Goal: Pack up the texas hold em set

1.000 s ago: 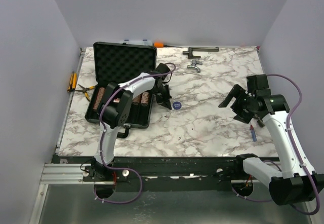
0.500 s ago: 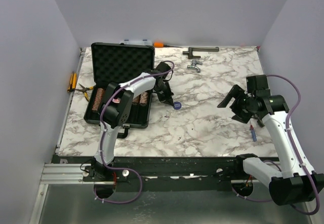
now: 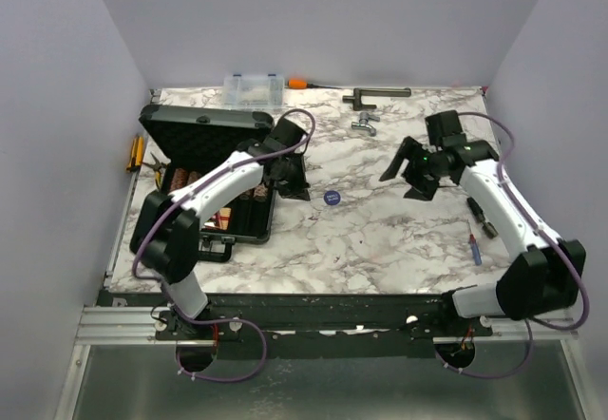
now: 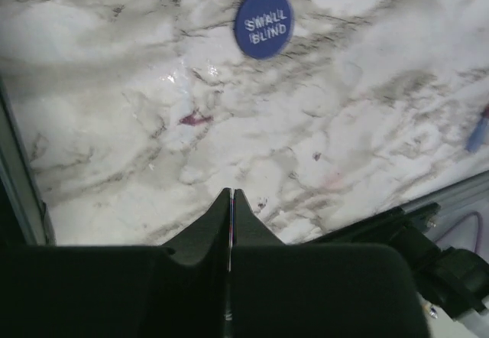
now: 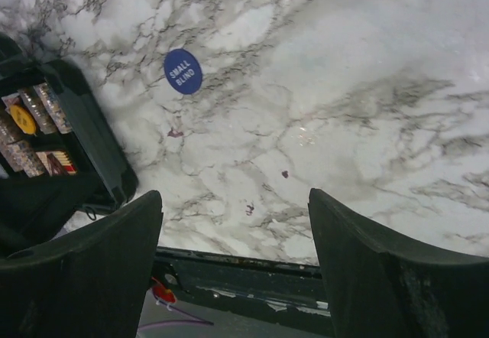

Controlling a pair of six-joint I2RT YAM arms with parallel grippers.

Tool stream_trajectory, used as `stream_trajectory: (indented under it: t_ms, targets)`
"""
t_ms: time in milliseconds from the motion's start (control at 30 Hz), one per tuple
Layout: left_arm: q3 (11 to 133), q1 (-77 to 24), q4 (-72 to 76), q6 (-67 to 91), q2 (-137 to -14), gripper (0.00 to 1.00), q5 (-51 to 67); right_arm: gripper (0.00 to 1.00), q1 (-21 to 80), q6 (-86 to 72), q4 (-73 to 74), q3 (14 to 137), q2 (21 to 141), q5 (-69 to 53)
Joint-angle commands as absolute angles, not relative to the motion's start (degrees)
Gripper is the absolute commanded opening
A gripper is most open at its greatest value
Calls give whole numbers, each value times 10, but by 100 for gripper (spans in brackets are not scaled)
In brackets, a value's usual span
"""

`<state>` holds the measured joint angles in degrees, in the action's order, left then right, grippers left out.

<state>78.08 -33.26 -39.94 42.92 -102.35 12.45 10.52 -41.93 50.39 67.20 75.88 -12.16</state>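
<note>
Now, case (image 3: 204, 144): on the left of the bench; its lid stood upright a second ago and has swung partway down over the chip stacks (image 5: 30, 124).
left fingers (image 4: 231, 196): pressed shut on nothing, at the case's right edge.
small-blind token (image 3: 331, 197): loose on the bench, just right of the case.
right fingers (image 3: 404, 175): spread apart and empty; they have moved in toward the token.
meaning: closing looks premature, since the token probably has to go in first.
</note>
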Motion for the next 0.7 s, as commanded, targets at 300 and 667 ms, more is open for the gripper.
stream_trajectory:
  t_ms: [300, 667]
  targets:
    - [700, -324, -410, 332, -847, 0, 60, 69, 260, -433, 415, 818, 1031, -23]
    - [836, -285, -443, 155, -948, 0, 43, 61, 283, -451, 388, 874, 1150, -37]
